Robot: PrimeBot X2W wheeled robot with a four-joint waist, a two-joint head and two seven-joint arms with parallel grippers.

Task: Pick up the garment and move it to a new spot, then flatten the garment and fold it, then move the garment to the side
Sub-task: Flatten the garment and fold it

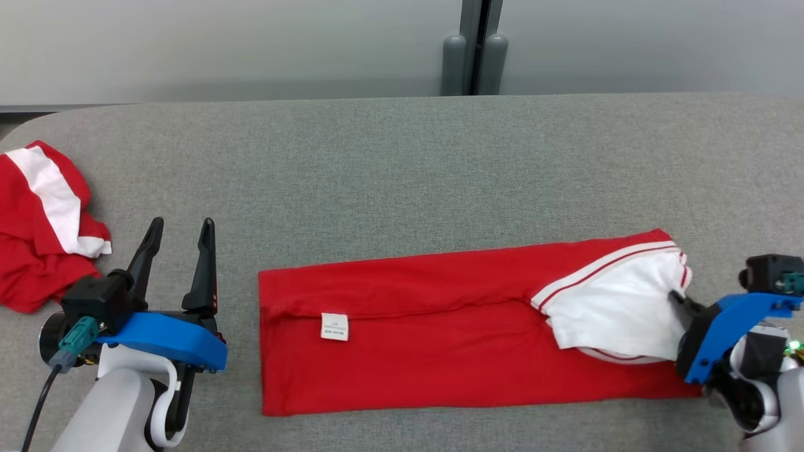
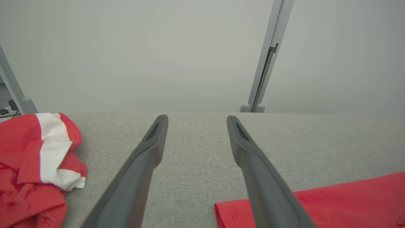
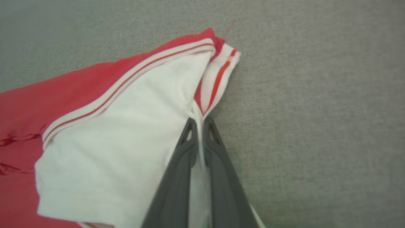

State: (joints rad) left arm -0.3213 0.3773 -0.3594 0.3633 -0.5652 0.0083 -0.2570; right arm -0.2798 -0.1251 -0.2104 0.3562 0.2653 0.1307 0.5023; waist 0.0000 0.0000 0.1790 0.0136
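Observation:
A red garment (image 1: 427, 333) lies folded into a long strip across the grey table, with a small white label on it and a white sleeve with red stripes (image 1: 619, 307) at its right end. My right gripper (image 3: 199, 125) is shut on the white fabric (image 3: 126, 133) at that end, and the cloth runs between its fingers. In the head view the right gripper (image 1: 679, 300) sits at the strip's right edge. My left gripper (image 1: 181, 229) stands open just left of the garment's left edge (image 2: 316, 205), nothing between its fingers (image 2: 152, 148).
A second red and white garment (image 1: 44, 220) lies crumpled at the table's left edge, seen too in the left wrist view (image 2: 34, 164). A grey post (image 1: 474, 50) stands behind the table (image 1: 402, 163) against the pale wall.

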